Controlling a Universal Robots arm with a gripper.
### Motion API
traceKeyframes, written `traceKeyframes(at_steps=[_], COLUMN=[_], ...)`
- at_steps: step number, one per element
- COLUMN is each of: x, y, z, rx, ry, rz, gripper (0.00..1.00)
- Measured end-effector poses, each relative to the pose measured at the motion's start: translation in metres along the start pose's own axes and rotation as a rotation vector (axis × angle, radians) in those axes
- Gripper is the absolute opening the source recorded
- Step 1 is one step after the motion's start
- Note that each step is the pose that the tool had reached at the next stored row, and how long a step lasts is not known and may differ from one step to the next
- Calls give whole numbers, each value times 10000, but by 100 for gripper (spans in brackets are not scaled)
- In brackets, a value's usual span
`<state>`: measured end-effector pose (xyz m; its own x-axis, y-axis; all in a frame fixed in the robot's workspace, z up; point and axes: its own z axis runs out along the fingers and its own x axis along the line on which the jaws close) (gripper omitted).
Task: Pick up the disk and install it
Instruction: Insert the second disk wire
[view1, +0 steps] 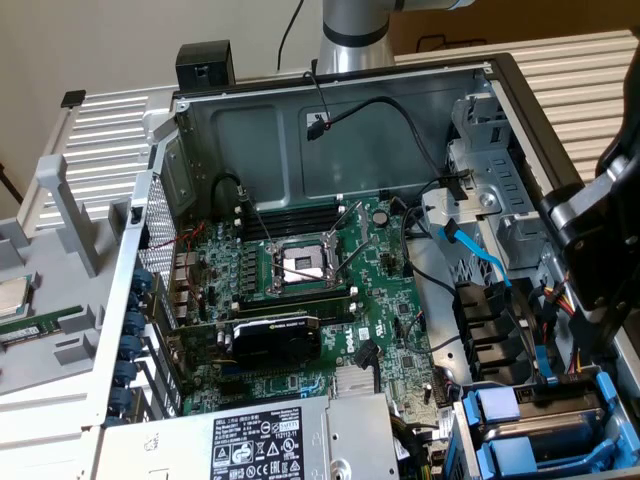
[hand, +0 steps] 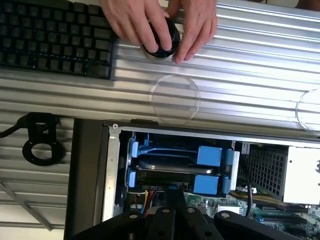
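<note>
Inside the open computer case (view1: 300, 150), in its drive cage (hand: 120, 165): two blue-railed trays, the disk (hand: 172, 165) seated between the rails. Above the cage, gripper (hand: 170, 217) closed, empty.

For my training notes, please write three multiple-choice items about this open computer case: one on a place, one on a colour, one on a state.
1. Where does the keyboard lie?
A. inside the case
B. on the ribbed metal surface outside the case
C. on the power supply

2. What colour are the drive rails in the bay?
A. blue
B. red
C. yellow

3. How is the processor socket?
A. covered by a cooler
B. bare, nothing mounted above it
C. hidden under cables

Answers: 1 B, it lies beside the person's hands; 2 A, blue plastic shows; 3 B, the socket lies exposed.
</note>
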<state>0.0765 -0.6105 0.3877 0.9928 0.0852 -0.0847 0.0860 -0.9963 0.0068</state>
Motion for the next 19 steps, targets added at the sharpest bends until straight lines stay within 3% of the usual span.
traceKeyframes(at_steps=[1, 2, 8, 10, 19], x=[0, 1, 0, 0, 0], y=[0, 0, -1, -1, -1], z=[0, 1, 0, 0, 0], rx=[-29, -99, -681, -830, -846], ry=[-2, -8, -59, -73, -73], rz=[2, 7, 58, 69, 71], gripper=[11, 11, 11, 11, 11])
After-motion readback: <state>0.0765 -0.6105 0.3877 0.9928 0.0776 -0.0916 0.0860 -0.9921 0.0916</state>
